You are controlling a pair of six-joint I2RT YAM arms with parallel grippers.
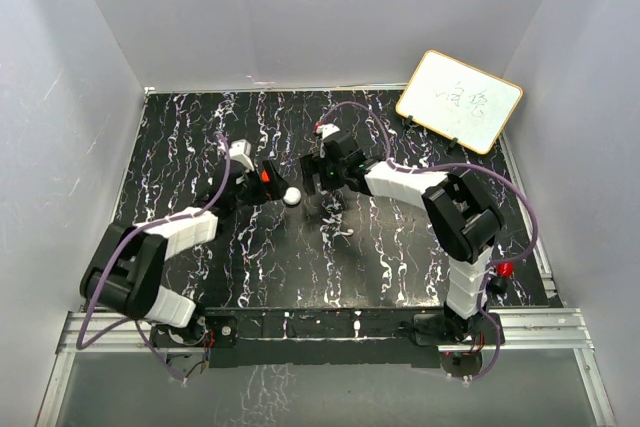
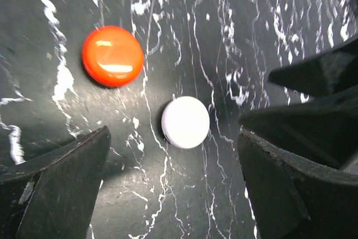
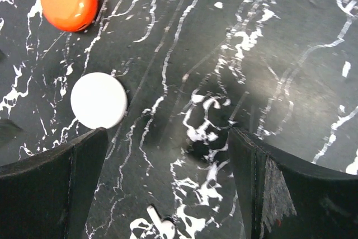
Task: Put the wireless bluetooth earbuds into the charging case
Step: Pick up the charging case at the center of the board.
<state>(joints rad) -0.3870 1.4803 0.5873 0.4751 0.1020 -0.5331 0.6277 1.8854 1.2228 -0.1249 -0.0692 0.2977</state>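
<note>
Left gripper point(image 2: 173, 138) wide open, empty; white round plastic disc point(image 2: 185, 122), the charging case, sits between its fingers in the wrist view. Small round bright red object lies flat on the black white-veined table point(image 2: 251, 37), near the disc, not touching. Right gripper point(image 3: 168, 135) wide open, empty, over table. Earbuds too small to make out.

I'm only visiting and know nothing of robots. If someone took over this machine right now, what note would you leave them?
Left pincer: open, empty, over the white disc.
Right pincer: open, empty, above bare table beside the white disc.
Case: the white disc, lying on the table near the red object, not touching it, and nothing grips it.
Earbuds: I cannot make them out in any view.
Done: nothing that shows.
Left: find both earbuds and put them into the case.
</note>
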